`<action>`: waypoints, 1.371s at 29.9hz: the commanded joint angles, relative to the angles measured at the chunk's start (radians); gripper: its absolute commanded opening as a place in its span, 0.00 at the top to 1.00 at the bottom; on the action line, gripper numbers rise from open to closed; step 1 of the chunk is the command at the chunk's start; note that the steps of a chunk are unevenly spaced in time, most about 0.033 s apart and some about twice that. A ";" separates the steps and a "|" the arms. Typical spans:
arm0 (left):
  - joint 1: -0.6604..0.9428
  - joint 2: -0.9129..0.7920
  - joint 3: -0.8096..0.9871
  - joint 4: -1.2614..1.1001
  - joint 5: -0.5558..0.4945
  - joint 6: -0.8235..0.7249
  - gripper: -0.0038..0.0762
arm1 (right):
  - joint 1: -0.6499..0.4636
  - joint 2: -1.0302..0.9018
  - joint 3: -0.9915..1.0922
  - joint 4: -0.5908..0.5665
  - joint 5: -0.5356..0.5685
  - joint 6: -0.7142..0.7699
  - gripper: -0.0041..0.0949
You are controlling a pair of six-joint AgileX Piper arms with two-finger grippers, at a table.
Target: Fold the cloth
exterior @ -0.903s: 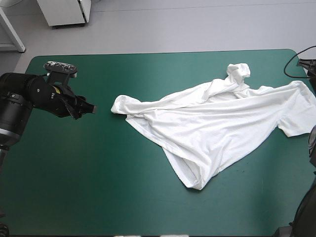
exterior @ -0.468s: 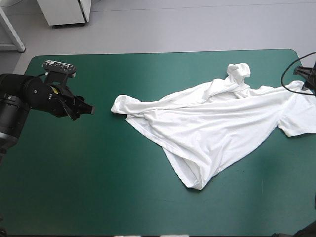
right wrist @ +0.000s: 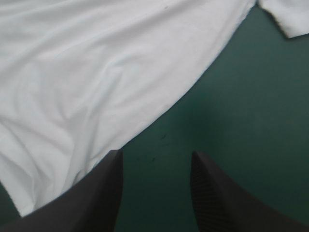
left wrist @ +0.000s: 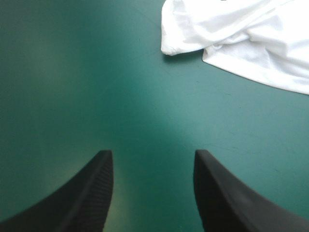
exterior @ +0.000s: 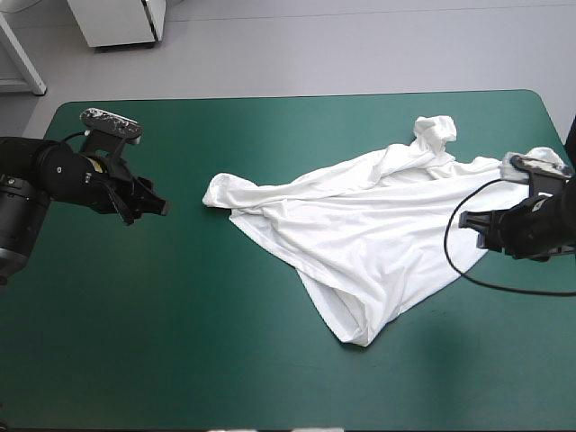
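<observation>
T-shirt: the white T-shirt [exterior: 360,225] lies rumpled and only half spread on the table [exterior: 180,342]. It slants from mid-table toward the right edge and is not yet flattened, let alone folded.
Left end effector: the left end effector [exterior: 164,207] hangs over bare teal-green cover, its fingers spread wide with nothing between them. It is well apart from the shirt's pointed corner [exterior: 216,193], which lies ahead of it.
Right end effector: the right end effector [exterior: 466,221] is over the shirt's right side, its fingers parted and empty. In its wrist view the cloth's edge runs just ahead and to one side, with mostly bare cover between the fingers.
Risk, empty pinch: if the right fingers closed where they stand, I'd say they would nip only the hem or nothing, since the edge sits ahead of the gap and not in it.
Risk, doubled layers: the cloth overlaps itself along long creases. A grab at the pointed corner could take two layers and drag the heap instead of opening it.
Risk, twisted lump: the twisted lump [exterior: 434,131] at the far side looks knotted. Pulling outward without freeing it would likely leave a skewed shape that folds badly.
Risk, table edge: the shirt reaches close to the right edge, so a hard tug that way could slide cloth over the side.
</observation>
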 commanded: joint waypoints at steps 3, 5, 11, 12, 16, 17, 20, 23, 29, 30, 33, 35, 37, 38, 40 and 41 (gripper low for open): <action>-0.006 0.046 -0.023 -0.063 -0.044 0.068 0.49 | 0.129 -0.091 0.014 0.017 -0.006 0.034 0.54; -0.025 0.101 -0.023 -0.058 -0.059 0.075 0.49 | 0.165 -0.098 0.018 0.017 -0.001 0.048 0.54; -0.119 0.271 -0.098 0.009 -0.092 0.048 0.49 | 0.201 -0.098 0.018 0.041 0.006 0.048 0.54; -0.128 0.302 -0.130 0.009 -0.097 0.036 0.49 | 0.201 -0.098 0.018 0.040 0.006 0.042 0.54; -0.124 0.419 -0.274 0.005 -0.095 -0.019 0.49 | 0.201 -0.098 0.018 0.041 0.006 0.025 0.54; -0.121 0.449 -0.312 0.005 -0.087 -0.023 0.49 | 0.201 -0.098 0.018 0.041 0.006 0.020 0.54; -0.117 0.532 -0.410 0.000 -0.045 -0.023 0.49 | 0.201 -0.098 0.018 0.041 0.006 0.006 0.54; -0.116 0.611 -0.485 0.002 -0.019 -0.039 0.49 | 0.201 -0.098 0.018 0.041 0.006 -0.002 0.54; -0.105 0.712 -0.525 0.005 0.029 -0.080 0.49 | 0.201 -0.098 0.018 0.041 0.006 -0.006 0.54; -0.103 0.723 -0.525 0.006 0.029 -0.091 0.49 | 0.201 -0.098 0.018 0.041 0.006 -0.010 0.54; -0.094 0.739 -0.525 0.024 0.029 -0.095 0.49 | 0.201 -0.098 0.018 0.039 0.006 -0.010 0.54; -0.083 0.746 -0.523 0.061 0.029 -0.102 0.49 | 0.201 -0.098 0.018 0.037 0.006 -0.010 0.54; -0.068 0.752 -0.523 0.067 0.027 -0.102 0.49 | 0.201 -0.098 0.018 0.037 0.006 -0.010 0.54; -0.061 0.754 -0.523 0.046 0.021 -0.105 0.49 | 0.201 -0.098 0.018 0.037 0.006 -0.010 0.54; -0.044 0.768 -0.523 0.004 0.022 -0.102 0.49 | 0.201 -0.098 0.018 0.037 0.006 -0.010 0.54; -0.039 0.777 -0.523 -0.009 0.022 -0.098 0.49 | 0.201 -0.098 0.018 0.035 0.006 -0.008 0.54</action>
